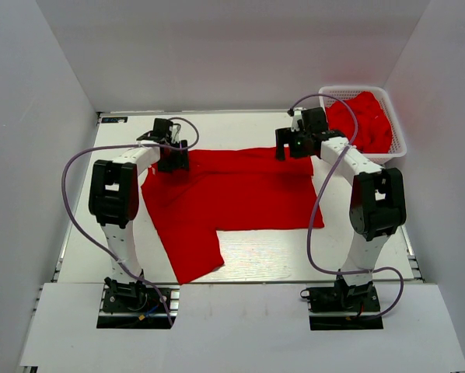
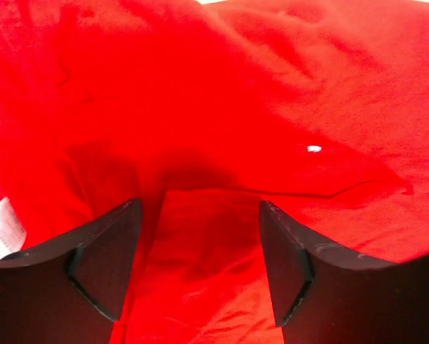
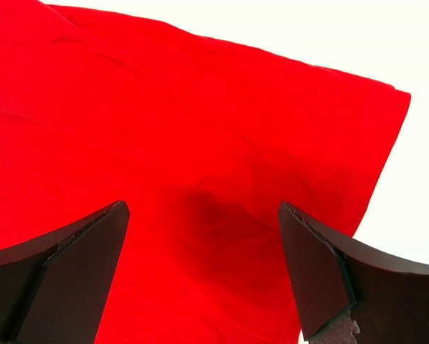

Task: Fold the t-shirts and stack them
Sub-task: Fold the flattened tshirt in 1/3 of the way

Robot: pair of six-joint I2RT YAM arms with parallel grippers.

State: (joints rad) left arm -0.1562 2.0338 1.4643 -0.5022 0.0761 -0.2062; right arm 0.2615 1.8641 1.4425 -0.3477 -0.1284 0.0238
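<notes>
Cloth is covering the middle of the bench point(image 1: 279, 260): one bright red t-shirt point(image 1: 232, 194) is lying spread out there, mostly flat, with a long flap trailing toward the near edge on the left. The left claw point(image 1: 173, 158) is hanging over the shirt's far left corner. Its dark fingers point(image 2: 103, 261) are standing apart, with rumpled red fabric showing between them and a white label point(image 2: 1, 228) peeking in at the left edge; whether the tips are touching the cloth, I cannot tell. The right claw point(image 1: 295, 144) is hovering over the far right corner, its fingers point(image 3: 71, 265) also spread wide, holding nothing, with smooth cloth and its outer edge below. More red t-shirts point(image 1: 368, 116) are sitting heaped in the white mesh basket point(image 1: 359, 88) at the far right corner, just beyond the right arm.
</notes>
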